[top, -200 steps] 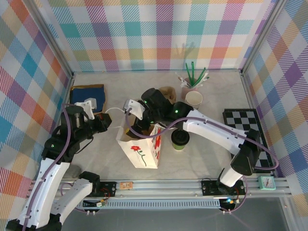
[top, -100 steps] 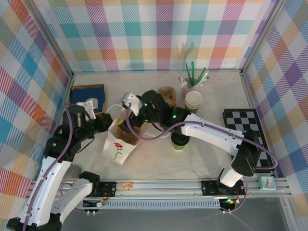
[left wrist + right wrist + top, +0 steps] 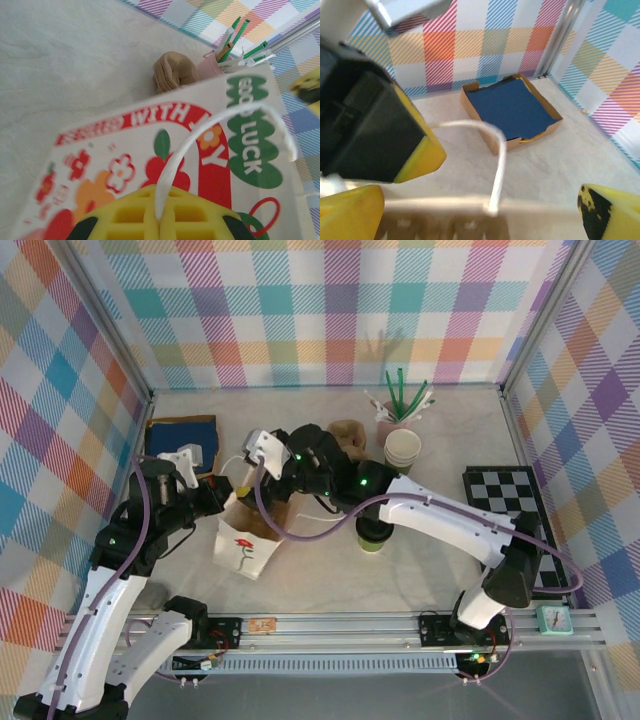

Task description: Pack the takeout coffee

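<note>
1. Your left gripper [image 3: 160, 225] is clenched on the white cord handle [image 3: 210, 130] of the printed paper bag [image 3: 243, 550]. The cord comes up out of the seam between the yellow fingers.
2. Your right gripper [image 3: 479, 210] is fully released and holds nothing. Its yellow fingertips [image 3: 350, 210] stand wide at the bottom corners of the right wrist view. The handle cord drops to the bag's rim between them.
3. The change is in the bag. A second ago it stood at centre frame in the top view, just beside the coffee. Now it sits left of centre, close to your left arm, and is tipped with its mouth towards the back. Over the last half second it has barely shifted.
4. The takeout coffee [image 3: 373, 531], a green cup with a black lid, has not moved. It stands right of centre, partly under your right arm, and is now apart from the bag.
5. In my judgement the bag is only being held and opened, and the cup is unpacked. Your right gripper is free for the coffee but needs a longer carry to the left.
6. The blue napkin tray [image 3: 512, 107] sits beyond the bag, at upper centre of the right wrist view.
</note>
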You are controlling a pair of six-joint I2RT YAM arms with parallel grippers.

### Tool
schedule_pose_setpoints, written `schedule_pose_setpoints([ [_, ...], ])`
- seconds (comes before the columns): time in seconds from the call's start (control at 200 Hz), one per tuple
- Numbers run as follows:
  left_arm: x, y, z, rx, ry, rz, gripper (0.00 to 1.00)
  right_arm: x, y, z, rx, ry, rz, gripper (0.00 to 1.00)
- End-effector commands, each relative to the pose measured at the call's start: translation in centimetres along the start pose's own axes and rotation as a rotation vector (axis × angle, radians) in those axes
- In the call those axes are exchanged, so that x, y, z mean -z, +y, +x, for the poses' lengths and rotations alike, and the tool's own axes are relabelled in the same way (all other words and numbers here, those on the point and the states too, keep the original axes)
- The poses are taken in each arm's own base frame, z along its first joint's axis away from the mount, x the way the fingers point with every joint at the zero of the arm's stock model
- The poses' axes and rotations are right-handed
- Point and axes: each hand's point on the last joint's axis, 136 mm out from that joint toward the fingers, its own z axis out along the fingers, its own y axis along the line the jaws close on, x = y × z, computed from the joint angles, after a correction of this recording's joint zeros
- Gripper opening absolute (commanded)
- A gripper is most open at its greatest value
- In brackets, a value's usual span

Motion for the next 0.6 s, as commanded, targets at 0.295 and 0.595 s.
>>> schedule_pose_setpoints([
  [0.295, -1.3, -0.1, 0.5, 0.015, 0.034, 0.030, 0.00, 7.9, -6.1, 0.9, -0.114, 0.134, 0.256, 0.99],
  [0.595, 0.9, -3.1, -1.5, -0.016, 0.005, 0.108, 0.67, 9.0, -9.3, 6.5, -0.505, 0.450, 0.378, 0.99],
])
